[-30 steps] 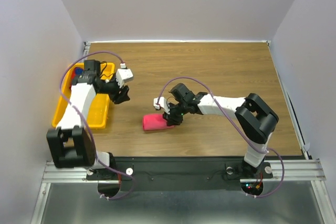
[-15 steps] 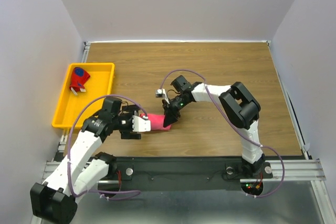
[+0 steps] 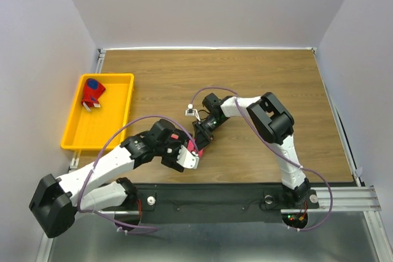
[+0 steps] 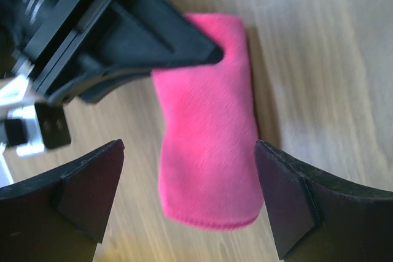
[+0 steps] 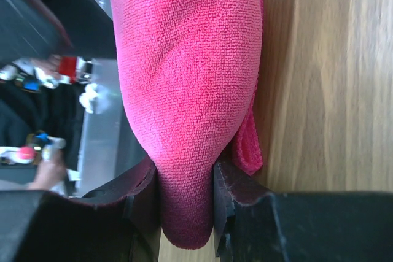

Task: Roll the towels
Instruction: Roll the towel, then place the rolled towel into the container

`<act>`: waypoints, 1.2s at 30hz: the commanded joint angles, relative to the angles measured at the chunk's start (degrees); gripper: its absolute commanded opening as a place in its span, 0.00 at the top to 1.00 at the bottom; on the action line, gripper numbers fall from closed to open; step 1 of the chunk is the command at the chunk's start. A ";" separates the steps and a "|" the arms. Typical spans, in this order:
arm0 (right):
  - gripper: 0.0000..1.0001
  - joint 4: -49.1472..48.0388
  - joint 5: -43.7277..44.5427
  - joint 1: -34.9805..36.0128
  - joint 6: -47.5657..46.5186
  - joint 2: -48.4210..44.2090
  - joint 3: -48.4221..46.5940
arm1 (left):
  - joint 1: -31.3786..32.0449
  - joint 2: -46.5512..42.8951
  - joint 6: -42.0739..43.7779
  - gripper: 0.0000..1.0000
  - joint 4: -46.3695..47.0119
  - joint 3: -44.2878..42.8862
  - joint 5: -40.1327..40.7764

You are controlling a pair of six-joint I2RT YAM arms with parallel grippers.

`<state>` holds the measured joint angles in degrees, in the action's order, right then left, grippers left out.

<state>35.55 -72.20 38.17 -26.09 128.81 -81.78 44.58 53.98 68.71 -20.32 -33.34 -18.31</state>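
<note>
The left pincer (image 4: 190, 194) has swung from beside the tray (image 3: 98, 128) down to the pink towel (image 4: 209, 121). It now stands spread wide, a finger on each side of the roll and clear of it, probably ready to take it over or squeeze it tight. The right pincer (image 5: 184, 204) pinches one end of the roll, apparently to keep it from unwinding. The pink towel lies on the desk (image 3: 276, 78) near the middle of the near edge. The tray, at the left edge, holds the patterned towel (image 3: 93, 92) in its far end, already rolled.
</note>
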 commanded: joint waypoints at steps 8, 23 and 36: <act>0.99 7.60 7.96 -0.56 -3.62 6.89 -0.93 | 3.94 8.69 -2.88 0.01 7.74 3.10 3.09; 0.99 17.00 2.42 -0.64 -9.94 12.51 -5.32 | 4.38 15.19 -2.70 0.42 13.47 6.19 6.44; 0.00 19.73 12.61 -14.43 -5.64 1.54 -6.73 | 3.94 14.49 -19.11 1.00 0.72 -3.65 4.33</act>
<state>57.49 -73.25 31.59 -30.44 130.91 -88.99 48.77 69.47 58.48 -12.40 -33.43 -12.64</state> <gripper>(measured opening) 0.989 0.336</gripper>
